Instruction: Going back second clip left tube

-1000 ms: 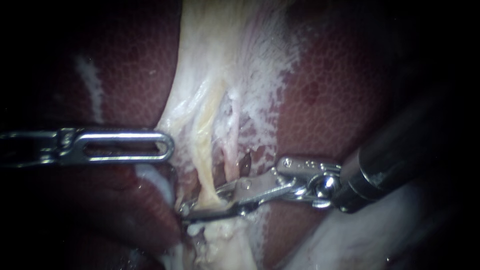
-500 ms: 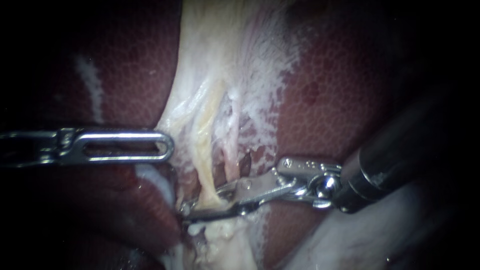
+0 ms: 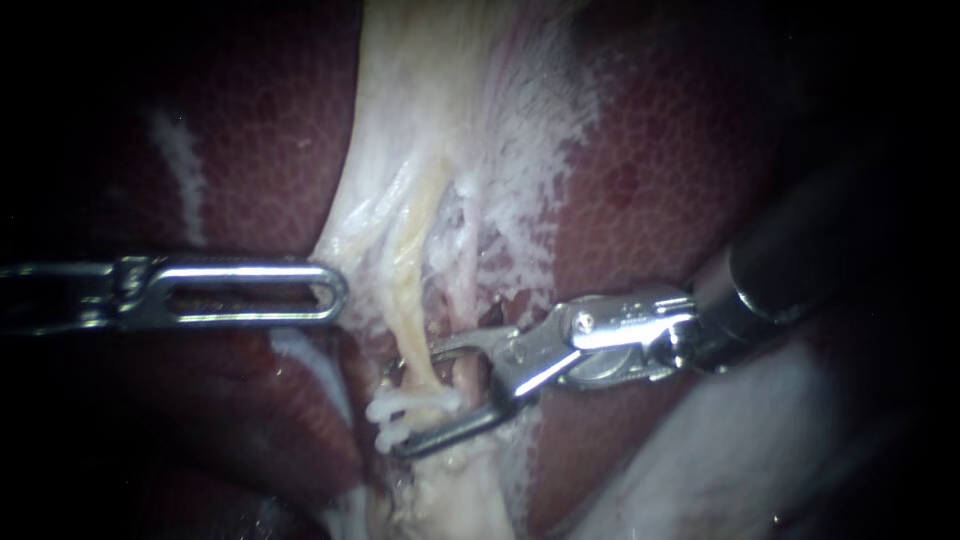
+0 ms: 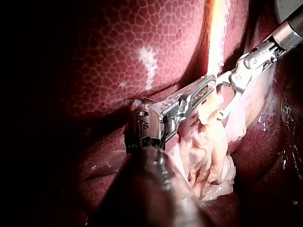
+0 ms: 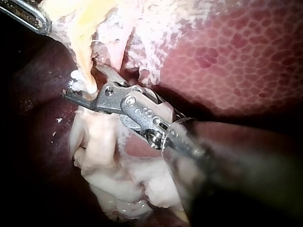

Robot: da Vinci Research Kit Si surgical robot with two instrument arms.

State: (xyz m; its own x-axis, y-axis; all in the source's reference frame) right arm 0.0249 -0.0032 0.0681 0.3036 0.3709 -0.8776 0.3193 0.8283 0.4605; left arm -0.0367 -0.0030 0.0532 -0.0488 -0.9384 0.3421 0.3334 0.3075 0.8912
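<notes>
My right instrument (image 3: 402,408) comes in from the right, and its jaws stand open around the yellowish left tube (image 3: 408,300). A white clip (image 3: 412,408) sits across that tube between the open jaws. A thinner pinkish tube (image 3: 462,315) runs just to its right. In the right wrist view the same jaws (image 5: 75,97) lie at the foot of the tube beside the clip (image 5: 75,85). My left instrument (image 3: 335,290) lies level, its slotted jaws shut on the edge of the pale tissue (image 3: 440,130). In the left wrist view its jaws (image 4: 208,85) reach that tissue, with my right instrument (image 4: 246,68) just beyond them.
Dark red liver (image 3: 660,170) lies on both sides of the pale band. A lump of pale fatty tissue (image 5: 118,179) sits below the clip. The right instrument's dark shaft (image 3: 800,260) crosses the right side of the endoscope view.
My right instrument's jaws have opened from the left tube, leaving the white clip showing across it. Its wrist has risen and turned a little. The left instrument has not moved.
</notes>
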